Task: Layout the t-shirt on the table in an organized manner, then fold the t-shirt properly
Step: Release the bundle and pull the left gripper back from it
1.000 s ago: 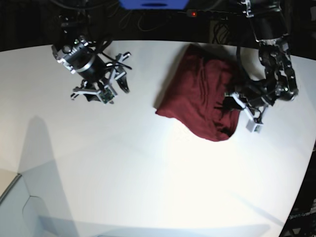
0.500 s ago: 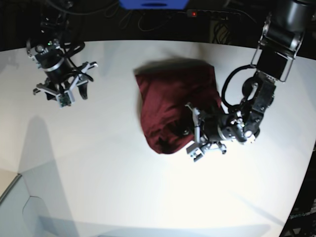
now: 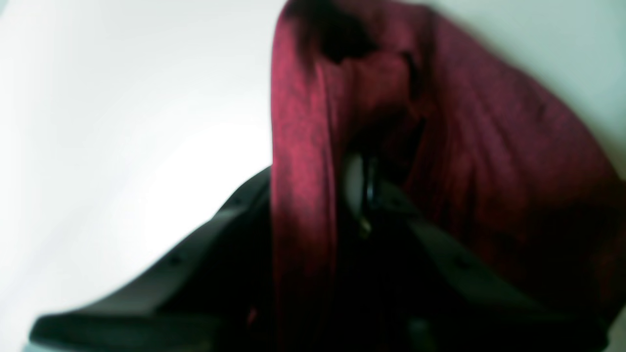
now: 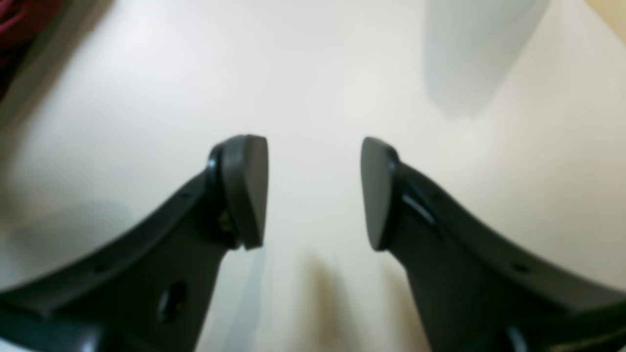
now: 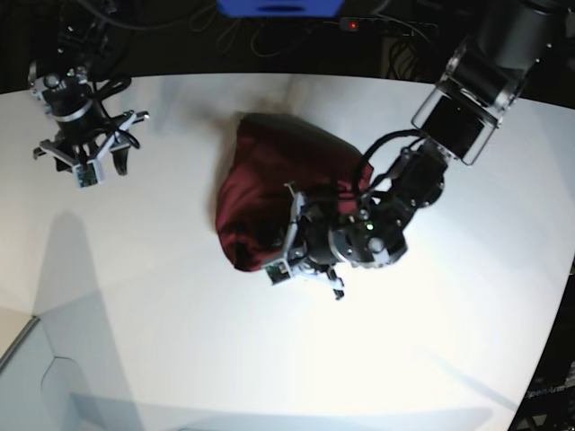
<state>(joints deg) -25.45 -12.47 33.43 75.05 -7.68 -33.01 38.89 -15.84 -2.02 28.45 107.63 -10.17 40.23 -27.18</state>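
The left gripper (image 5: 301, 251) is clenched on a fold of the bunched t-shirt (image 5: 269, 184) mid-table (image 5: 180, 341). The shirt trails toward the far edge. The right gripper (image 5: 85, 162), released and empty, hangs well apart near the far corner.

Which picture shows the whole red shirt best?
The base view: the whole t-shirt lies bunched on the table. The left wrist view shows only a blurry fold pinched in the left gripper. The right wrist view catches just a corner.
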